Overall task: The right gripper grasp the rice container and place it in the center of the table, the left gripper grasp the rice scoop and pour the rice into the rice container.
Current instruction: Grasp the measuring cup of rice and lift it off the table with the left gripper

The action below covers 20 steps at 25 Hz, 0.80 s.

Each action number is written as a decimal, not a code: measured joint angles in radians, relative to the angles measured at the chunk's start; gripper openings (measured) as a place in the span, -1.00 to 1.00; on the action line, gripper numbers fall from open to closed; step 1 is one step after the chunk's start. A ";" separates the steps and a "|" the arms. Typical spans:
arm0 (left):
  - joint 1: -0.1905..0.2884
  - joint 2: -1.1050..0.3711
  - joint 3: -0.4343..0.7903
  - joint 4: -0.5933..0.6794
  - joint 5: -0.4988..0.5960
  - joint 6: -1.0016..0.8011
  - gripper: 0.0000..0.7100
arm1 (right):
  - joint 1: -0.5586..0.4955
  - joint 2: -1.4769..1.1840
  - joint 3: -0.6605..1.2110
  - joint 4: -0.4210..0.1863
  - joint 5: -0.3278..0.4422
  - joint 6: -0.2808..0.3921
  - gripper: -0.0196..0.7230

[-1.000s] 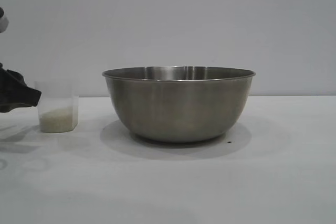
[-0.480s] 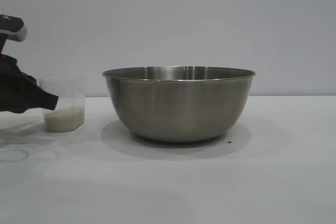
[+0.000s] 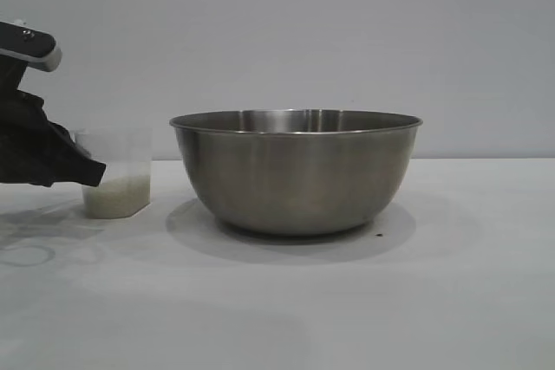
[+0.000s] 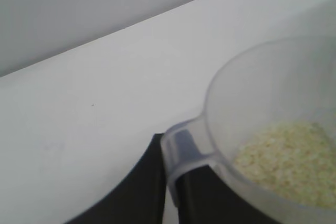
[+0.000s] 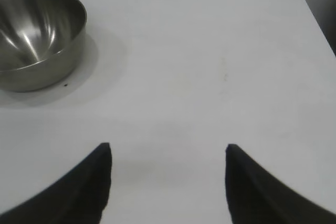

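One rice scoop [image 3: 117,172] stands upright on the table [image 3: 451,292], to the left of the rice container [image 3: 296,171] as the exterior view shows it, near the bowl but apart from it. A single low heap of rice [image 3: 116,197] lies in the scoop's bottom. The one rice container, a wide steel bowl, sits on the table with its rim level; its inside floor is hidden in the exterior view, and the right wrist view shows only part of its inner wall, which is bare steel.

Two grippers show. The left gripper [image 3: 87,172] reaches in from the side of the scoop away from the container. Much of its arm is cut off at that edge of the exterior view. In the left wrist view its black fingers [image 4: 194,198] are pressed together on the scoop's loop handle [image 4: 181,150], clamping it. The fingertips themselves are covered by the frosted handle, and the scoop's far rim runs out of the picture.

The right gripper [image 5: 168,182] is not seen in the exterior view. Its own wrist view shows it above bare table, well apart from the container, its two fingers spread wide with nothing between them.
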 joint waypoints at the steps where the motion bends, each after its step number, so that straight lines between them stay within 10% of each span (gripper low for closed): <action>1: 0.000 0.000 0.000 0.000 0.000 0.002 -1.00 | 0.000 0.000 0.000 0.000 0.000 0.000 0.13; 20: 0.000 0.000 0.000 0.000 0.000 0.006 -0.86 | 0.000 0.000 0.000 0.000 0.000 0.000 0.13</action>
